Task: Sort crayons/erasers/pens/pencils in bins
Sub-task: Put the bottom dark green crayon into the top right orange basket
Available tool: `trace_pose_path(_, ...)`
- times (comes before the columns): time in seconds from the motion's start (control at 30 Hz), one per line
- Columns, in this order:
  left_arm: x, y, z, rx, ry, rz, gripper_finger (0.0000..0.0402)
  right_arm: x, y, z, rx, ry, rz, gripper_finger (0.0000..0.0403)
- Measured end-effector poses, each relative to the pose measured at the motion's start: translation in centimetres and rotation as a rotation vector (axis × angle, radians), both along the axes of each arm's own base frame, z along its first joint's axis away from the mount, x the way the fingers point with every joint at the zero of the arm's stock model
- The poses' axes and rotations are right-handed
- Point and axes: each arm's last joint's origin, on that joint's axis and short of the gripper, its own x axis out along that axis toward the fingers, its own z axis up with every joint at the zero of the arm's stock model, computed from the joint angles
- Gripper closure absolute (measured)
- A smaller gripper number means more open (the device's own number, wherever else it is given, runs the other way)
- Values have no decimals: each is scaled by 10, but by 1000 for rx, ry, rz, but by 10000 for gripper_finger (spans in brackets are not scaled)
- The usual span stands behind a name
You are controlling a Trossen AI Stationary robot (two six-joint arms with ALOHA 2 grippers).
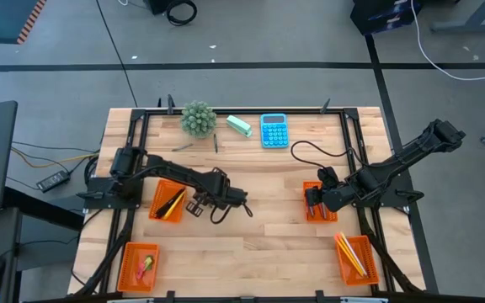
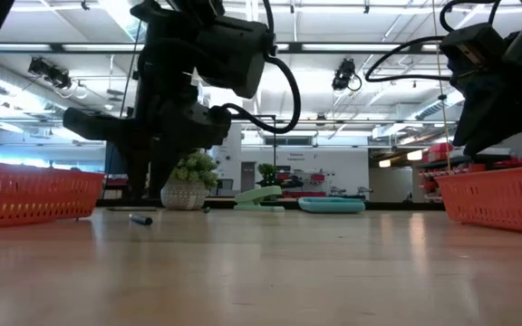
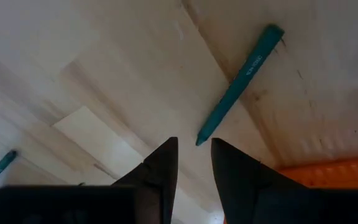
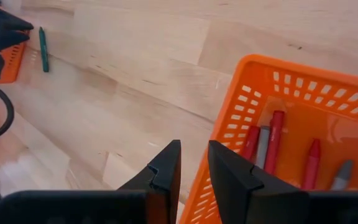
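Far left near the front edge sits a shallow orange plastic bin (image 1: 138, 266) with small green and pink erasers (image 1: 146, 264) in it. Behind it another orange bin (image 1: 167, 203) holds black and yellow pens (image 1: 172, 204), and the left gripper (image 3: 194, 163) hovers just right of that bin – fingers a narrow gap apart, holding nothing, with a slim teal crayon (image 3: 240, 82) on the wood just ahead. On the right, the right gripper (image 4: 193, 163) hangs at the edge of a bin of red crayons (image 4: 272, 141) – slightly parted, empty.
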Motion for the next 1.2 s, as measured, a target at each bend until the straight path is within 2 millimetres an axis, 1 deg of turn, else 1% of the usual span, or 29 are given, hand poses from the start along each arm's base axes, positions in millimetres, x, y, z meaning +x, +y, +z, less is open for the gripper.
trace_pose_path(0.17, 0, 2, -1, -125, 26, -9, 294, 1, 0, 0, 4, -8, 0, 315)
trace_pose_path(0.3, 0, -2, -1, -247, 52, -88, 294, 1, 0, 1, 5, -9, 0, 315)
trace_pose_path(0.37, 1, -3, -2, -277, 46, -128, 294, 1, 0, 1, 4, -9, 0, 315)
trace_pose_path(0.67, 6, 1, -3, -287, 6, -174, 294, 1, 0, 1, 2, -8, 4, 315)
trace_pose_path(0.77, 5, 2, -5, -301, 9, -167, 294, 1, 0, 1, -2, -7, 9, 315)
trace_pose_path(1.0, -3, 3, -19, -302, 33, -187, 294, 1, 0, 1, -8, -5, 15, 315)
trace_pose_path(1.2, -2, 4, -20, -287, 6, -142, 294, 1, 0, 1, -9, -5, 17, 315)
